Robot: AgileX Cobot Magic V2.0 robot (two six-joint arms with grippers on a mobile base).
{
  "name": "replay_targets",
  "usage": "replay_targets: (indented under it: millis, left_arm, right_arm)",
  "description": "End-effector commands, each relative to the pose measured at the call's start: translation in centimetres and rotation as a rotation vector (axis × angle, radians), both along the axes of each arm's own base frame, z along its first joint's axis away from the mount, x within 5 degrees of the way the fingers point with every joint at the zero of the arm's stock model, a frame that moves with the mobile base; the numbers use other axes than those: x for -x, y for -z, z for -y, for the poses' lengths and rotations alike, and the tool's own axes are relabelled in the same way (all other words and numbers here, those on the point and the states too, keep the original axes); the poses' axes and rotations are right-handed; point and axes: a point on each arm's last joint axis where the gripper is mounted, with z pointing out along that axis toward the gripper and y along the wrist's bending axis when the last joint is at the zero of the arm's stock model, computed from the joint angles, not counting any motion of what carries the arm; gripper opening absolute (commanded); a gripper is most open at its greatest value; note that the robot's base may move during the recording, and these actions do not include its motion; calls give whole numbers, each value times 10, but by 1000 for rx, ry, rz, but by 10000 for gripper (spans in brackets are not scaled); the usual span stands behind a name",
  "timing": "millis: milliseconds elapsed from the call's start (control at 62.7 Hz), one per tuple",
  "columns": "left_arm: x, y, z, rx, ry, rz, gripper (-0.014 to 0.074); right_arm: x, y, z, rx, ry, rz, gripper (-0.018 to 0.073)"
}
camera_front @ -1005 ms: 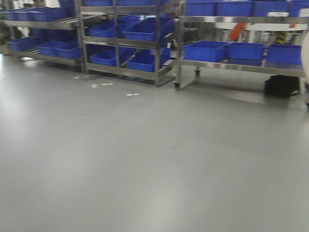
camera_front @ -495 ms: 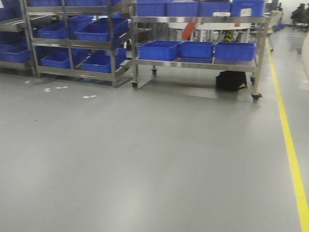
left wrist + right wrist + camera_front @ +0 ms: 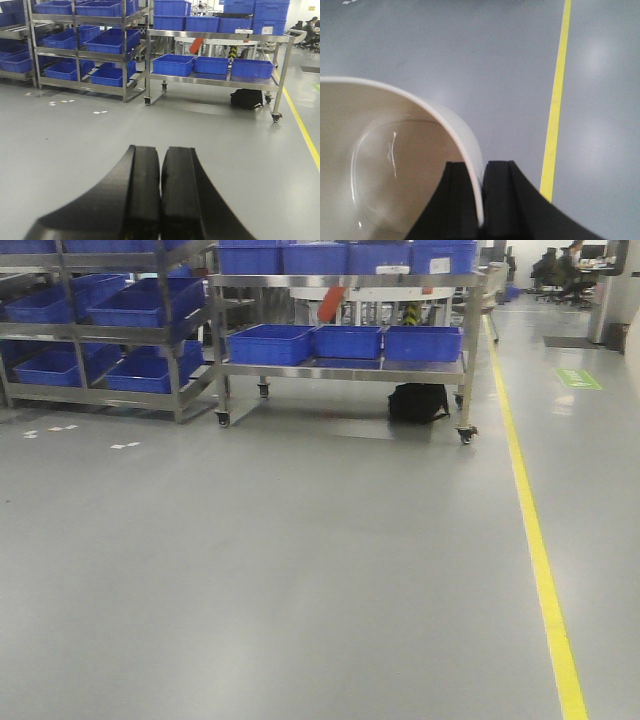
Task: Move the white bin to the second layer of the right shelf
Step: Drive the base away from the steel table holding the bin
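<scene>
The white bin (image 3: 385, 150) fills the left of the right wrist view, glossy cream, its mouth towards the camera. My right gripper (image 3: 482, 165) is shut on its rim, one finger inside the wall and one outside, above grey floor. My left gripper (image 3: 161, 149) is shut with nothing between its pads and points at the racks far ahead. Two steel flow racks stand there. The right one's middle tier (image 3: 100, 56) holds blue crates and is also seen in the front view (image 3: 90, 333). I cannot tell for sure that this tier is the right shelf second layer.
A wheeled steel cart (image 3: 340, 370) with blue crates (image 3: 270, 343) stands right of the racks, a black bag (image 3: 418, 402) under it. A yellow floor line (image 3: 530, 530) runs along the right. People sit at desks far back right (image 3: 560, 265).
The front view has swung right: racks and cart slid left, and the yellow line and the far office area came into view.
</scene>
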Motion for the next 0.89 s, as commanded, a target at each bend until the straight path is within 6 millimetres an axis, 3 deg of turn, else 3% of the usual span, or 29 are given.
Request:
replay_targets:
  millis: [0,878]
  left_arm:
    - [1,1,-1,11,-7,70,85]
    - [1,1,-1,11,-7,70,85]
  right_arm:
    - [-2,-16,0,-11,5,114,49]
    - [-2,-16,0,-11,5,114,49]
